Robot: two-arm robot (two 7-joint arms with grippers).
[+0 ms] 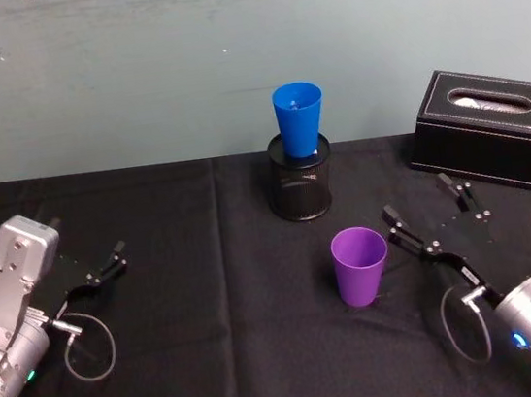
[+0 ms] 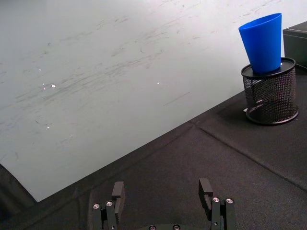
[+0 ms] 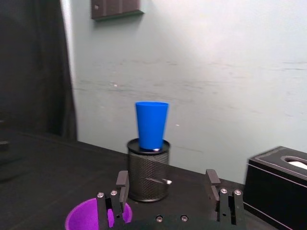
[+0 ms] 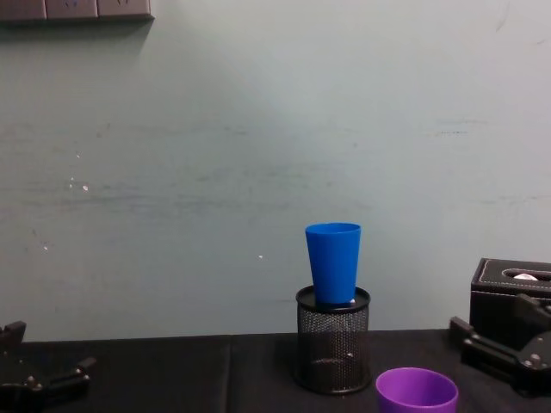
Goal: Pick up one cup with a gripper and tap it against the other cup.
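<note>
Lower centre of the head view: purple cup [image 1: 360, 264], upright on the black cloth [image 1: 218, 361], empty, apart from everything. Judged light, thin-walled, smooth plastic, likely slippery and slightly yielding; best taken across the upper wall below the rim. Blue cup [image 1: 298, 120], above it in frame, standing on an upturned mesh pen holder [image 1: 302, 189], probably loose. Right gripper [image 1: 430, 216], just right of the purple cup: jaws spread wide, holding nothing. Left gripper [image 1: 104, 266], left edge, parked: jaws likewise apart, empty.

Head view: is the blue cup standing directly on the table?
No, the blue cup sits on the top of the black mesh holder, raised above the tablecloth.
</note>
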